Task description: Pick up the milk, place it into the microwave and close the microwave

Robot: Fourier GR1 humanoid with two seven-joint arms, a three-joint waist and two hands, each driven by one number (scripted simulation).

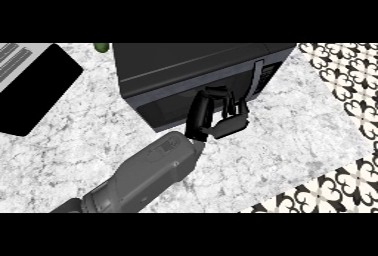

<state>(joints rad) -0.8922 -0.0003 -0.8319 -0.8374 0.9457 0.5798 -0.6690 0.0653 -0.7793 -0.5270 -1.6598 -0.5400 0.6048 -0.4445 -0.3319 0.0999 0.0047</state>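
One hand (219, 116) in the head view, its grey forearm (140, 175) rising from the lower left over the marbled counter (88, 125); which of the two arms it is cannot be told. Its fingers (238, 109) are curled up against the dark front of the microwave (184, 70), whose door looks shut, thumb (201, 112) alongside; nothing visible between them. Milk not in sight, neither in the fingers nor on the counter. Black panel (37, 90) at far left, small green object (101, 47) at top edge.

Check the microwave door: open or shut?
Shut: the microwave door lies flush with its front, handle beside the panel. One hand is against the door; which hand, cannot tell.
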